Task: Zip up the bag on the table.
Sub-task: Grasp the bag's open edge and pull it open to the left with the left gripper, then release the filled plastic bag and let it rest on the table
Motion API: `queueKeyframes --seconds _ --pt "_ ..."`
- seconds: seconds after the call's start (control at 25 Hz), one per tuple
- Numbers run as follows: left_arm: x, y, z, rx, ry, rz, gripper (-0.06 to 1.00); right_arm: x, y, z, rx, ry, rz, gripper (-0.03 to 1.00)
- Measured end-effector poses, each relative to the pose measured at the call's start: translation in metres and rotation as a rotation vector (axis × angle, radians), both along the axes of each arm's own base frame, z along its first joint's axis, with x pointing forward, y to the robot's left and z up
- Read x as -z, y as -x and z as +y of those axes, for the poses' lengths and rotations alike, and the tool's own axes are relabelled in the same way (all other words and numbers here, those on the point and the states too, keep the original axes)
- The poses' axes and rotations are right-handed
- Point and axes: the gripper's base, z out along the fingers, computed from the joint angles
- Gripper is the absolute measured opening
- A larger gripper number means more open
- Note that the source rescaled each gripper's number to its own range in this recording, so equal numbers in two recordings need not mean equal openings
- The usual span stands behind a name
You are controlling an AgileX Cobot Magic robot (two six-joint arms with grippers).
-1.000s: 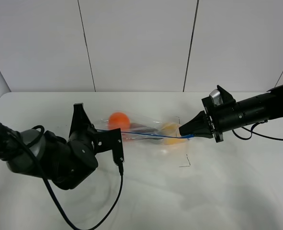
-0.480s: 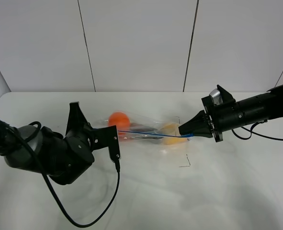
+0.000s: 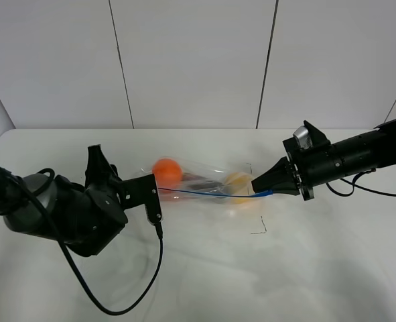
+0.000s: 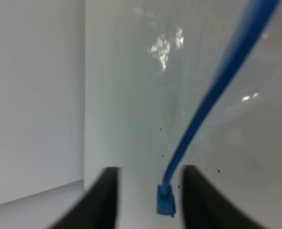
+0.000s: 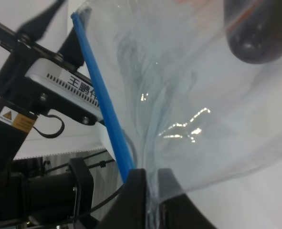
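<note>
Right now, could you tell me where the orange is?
In the exterior high view, the orange sits inside the bag, at its left end, beside the left gripper.

Left gripper (image 3: 156, 194) slid farther left along blue zip strip (image 3: 208, 193); bag (image 3: 208, 176) about as long as before.

bag (image 3: 208, 182): clear, blue zip strip (image 3: 208, 193) slightly slack, orange (image 3: 167, 171) inside | table (image 3: 318, 268): white, beneath

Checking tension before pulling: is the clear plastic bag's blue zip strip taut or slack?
Slightly slack: the blue zip strip of the clear plastic bag runs in a slightly sagging line from the left gripper to the right gripper.
</note>
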Motion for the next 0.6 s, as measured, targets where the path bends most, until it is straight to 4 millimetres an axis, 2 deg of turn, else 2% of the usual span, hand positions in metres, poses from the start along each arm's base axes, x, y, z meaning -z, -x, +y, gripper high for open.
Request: queueKeyframes --seconds 0.08,0.2,0.6 --pt "-0.0001 -0.0001 0.0 -0.013 0.017 -0.005 0.6 0.0 0.0 0.0 0.0 0.0 0.0 0.0" --pt "-0.0017 -0.0009 0.0016 -0.056 0.047 -0.034 0.71 0.0001 0.0001 0.0 -0.001 0.001 0.0 0.0" --pt "-0.01 -0.0035 0.0077 -0.12 0.006 -0.136 0.74 0.0001 0.0001 0.0 -0.003 0.002 -0.002 0.0"
